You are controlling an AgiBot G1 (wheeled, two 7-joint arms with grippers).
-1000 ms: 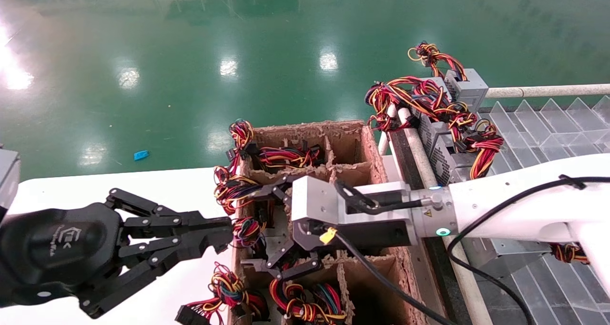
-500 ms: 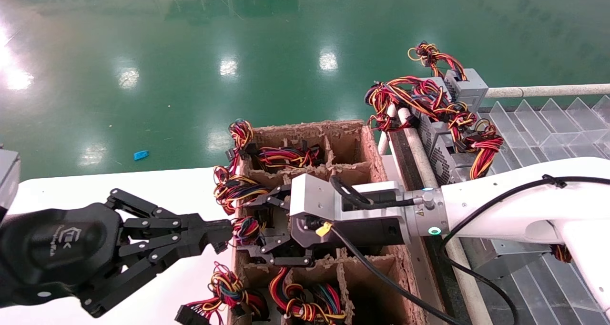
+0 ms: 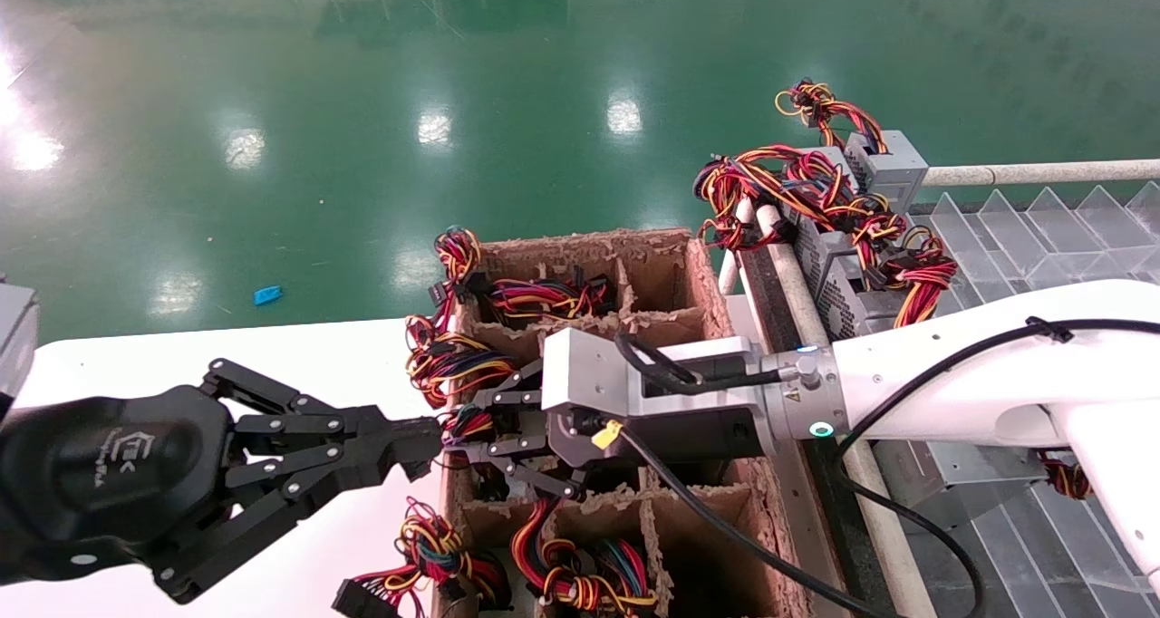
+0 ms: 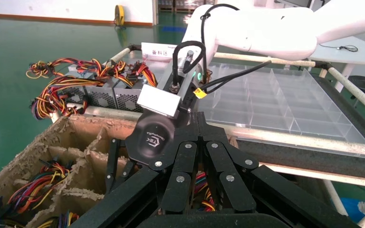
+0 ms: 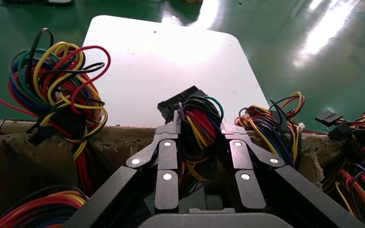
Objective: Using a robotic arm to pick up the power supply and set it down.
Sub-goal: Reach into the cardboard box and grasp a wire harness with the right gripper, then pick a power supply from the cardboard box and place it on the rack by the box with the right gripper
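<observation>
The robotic arm (image 3: 979, 373), white with a silver wrist block, reaches from the right into the divided cardboard box (image 3: 693, 274). Its right gripper (image 3: 464, 426) (image 5: 200, 129) is closing on the power supply's bundle of red, yellow and black wires (image 5: 197, 121), which ends in a black connector (image 5: 180, 99). The power supply's metal body is hidden below the gripper. My left gripper (image 3: 424, 439) (image 4: 197, 118) is all black and shut. It hangs over the white table (image 3: 272, 355), just left of the box, with nothing held.
Other box cells hold more wire bundles (image 3: 544, 296) (image 3: 439, 545). Several silver power supplies (image 3: 852, 305) with tangled wires lie on the rail to the right. Beside them is a clear plastic divider tray (image 3: 1042, 237). Green floor lies beyond.
The right gripper has slid left and a little farther into the box, and its jaws went from wide open to partly open and are still closing round the wire bundle. The left gripper has stayed in place, but its jaws have closed.
</observation>
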